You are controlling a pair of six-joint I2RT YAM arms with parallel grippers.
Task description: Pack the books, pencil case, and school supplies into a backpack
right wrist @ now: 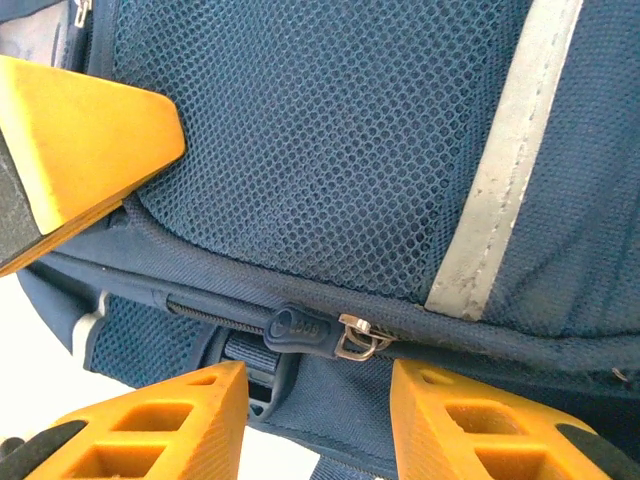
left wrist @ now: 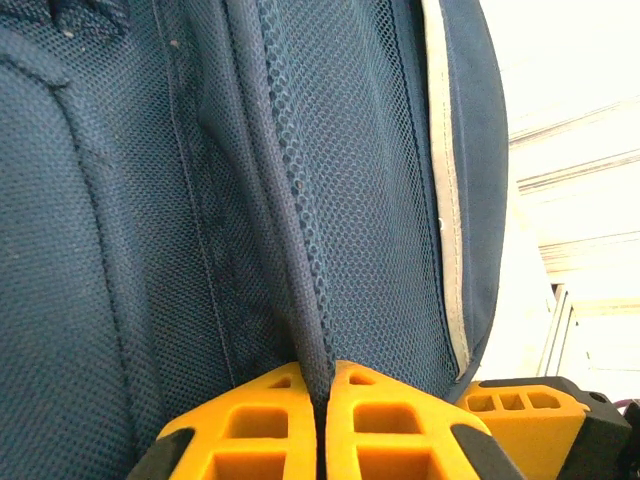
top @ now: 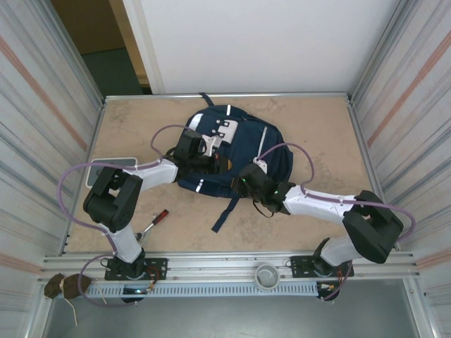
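Position: the backpack (top: pixel 243 141) lies flat in the middle of the counter (top: pixel 134 123), slightly toward the far side. One dark strap (top: pixel 227 210) trails toward the near edge. The stretch of zip seen from the right wrist is closed, so nothing can go in yet. I judge the step in hand to be opening the bag.

Left gripper (left wrist: pixel 322 388): closed hard on a raised fold of mesh fabric (left wrist: pixel 300 230) on the backpack, with the seam pinched between the two fingers. The likely reason is that you anchor the bag here so it neither slides nor bunches when the zip is drawn.

Right gripper (right wrist: pixel 315 372): jaws apart, one finger on either side of the black zipper pull (right wrist: pixel 298 328), and no contact that I can see. The pull lies flat along the zip line with the metal slider (right wrist: pixel 358 338) touching its end. Both sit just below a mesh panel crossed by a grey stripe (right wrist: pixel 500 170).

Next move, as a judgement: close squarely on the pull. It is small and lies flat, so a skewed pinch may slip off or catch only fabric. Draw along the zip line, away from your left hold, so the cloth between the two is taut.

Elsewhere: a red-handled tool (top: pixel 156 220) lies on the near-left counter, apart from the bag and not for packing. A pale flat item (top: pixel 113 163) sits at the left edge, partly under the left arm, and I cannot tell what it is.
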